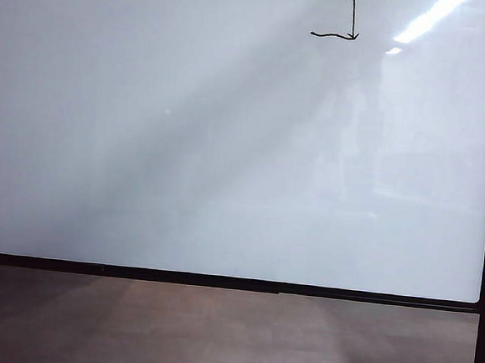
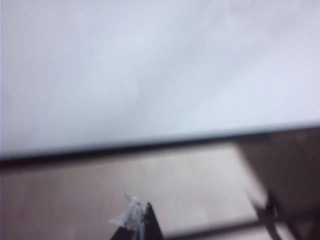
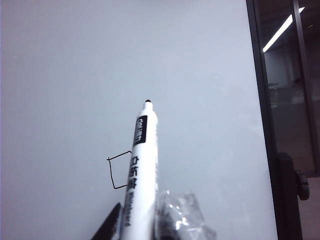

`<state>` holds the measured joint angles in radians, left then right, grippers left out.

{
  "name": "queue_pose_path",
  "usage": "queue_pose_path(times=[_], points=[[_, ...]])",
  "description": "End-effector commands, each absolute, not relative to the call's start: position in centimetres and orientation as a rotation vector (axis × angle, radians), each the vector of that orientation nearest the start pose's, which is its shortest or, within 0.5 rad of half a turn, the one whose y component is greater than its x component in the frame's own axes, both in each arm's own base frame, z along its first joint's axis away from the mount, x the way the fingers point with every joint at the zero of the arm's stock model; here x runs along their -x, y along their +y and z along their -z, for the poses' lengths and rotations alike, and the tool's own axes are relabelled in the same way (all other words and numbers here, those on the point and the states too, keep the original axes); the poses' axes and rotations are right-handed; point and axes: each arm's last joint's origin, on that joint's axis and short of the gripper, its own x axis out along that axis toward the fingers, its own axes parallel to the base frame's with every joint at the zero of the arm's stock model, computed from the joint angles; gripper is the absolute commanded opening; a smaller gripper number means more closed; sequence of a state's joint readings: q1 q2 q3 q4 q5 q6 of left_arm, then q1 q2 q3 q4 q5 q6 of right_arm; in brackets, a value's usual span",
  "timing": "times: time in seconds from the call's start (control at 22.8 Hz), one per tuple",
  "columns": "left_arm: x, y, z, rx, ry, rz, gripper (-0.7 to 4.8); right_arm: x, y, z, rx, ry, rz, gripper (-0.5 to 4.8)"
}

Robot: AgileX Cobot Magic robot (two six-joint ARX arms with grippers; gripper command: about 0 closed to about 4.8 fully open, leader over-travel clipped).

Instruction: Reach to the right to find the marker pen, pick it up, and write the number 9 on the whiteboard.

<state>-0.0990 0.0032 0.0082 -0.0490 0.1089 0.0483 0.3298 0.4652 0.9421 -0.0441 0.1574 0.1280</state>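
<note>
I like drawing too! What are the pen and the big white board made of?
The marker pen in the right gripper looks like smooth white plastic with printed black lettering. The whiteboard seems glossy and hard, since it mirrors lights; its exact material is unclear.

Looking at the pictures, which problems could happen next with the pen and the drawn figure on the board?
1. The right gripper holds the white marker pen only at its lower end, so pressing the black tip could tilt it.
2. The thin black number 9 sits at the top edge of the exterior view on the glossy white whiteboard; checking its loop there is hard.
3. The left gripper appears blurred, near the board's black frame.
</note>
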Motion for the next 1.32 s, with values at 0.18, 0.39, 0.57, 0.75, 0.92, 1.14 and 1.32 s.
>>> queue_pose_path(times=[0.18, 0.39, 0.57, 0.75, 0.92, 1.14, 1.32], points=[[-9.6, -1.2, -17.1, -0.045, -0.057, 0.204, -0.05, -5.8, 1.5, -43.1, -0.234, -0.428, -0.196, -0.06], [-9.6, -1.2, -17.0, -0.045, -0.049, 0.199, -0.05, -5.8, 1.5, -43.1, -0.234, -0.429, -0.196, -0.06], [-9.6, -1.2, -17.0, -0.045, -0.05, 0.2, -0.05, -5.6, 1.4, -43.1, -0.228, -0.433, -0.193, -0.06], [-9.6, -1.2, -17.0, -0.045, -0.049, 0.2, -0.05, -4.9, 1.1, -42.8, -0.169, -0.428, -0.137, -0.06], [-9.6, -1.2, -17.0, -0.045, -0.049, 0.2, -0.05, -3.8, 0.7, -42.0, -0.155, -0.391, -0.128, -0.06], [-9.6, -1.2, -17.0, -0.045, -0.049, 0.2, -0.05, -3.0, 0.4, -39.7, -0.145, -0.357, -0.128, -0.06], [-9.6, -1.2, -17.0, -0.045, -0.048, 0.2, -0.05, -2.3, 0.2, -37.8, -0.149, -0.362, -0.13, -0.05]])
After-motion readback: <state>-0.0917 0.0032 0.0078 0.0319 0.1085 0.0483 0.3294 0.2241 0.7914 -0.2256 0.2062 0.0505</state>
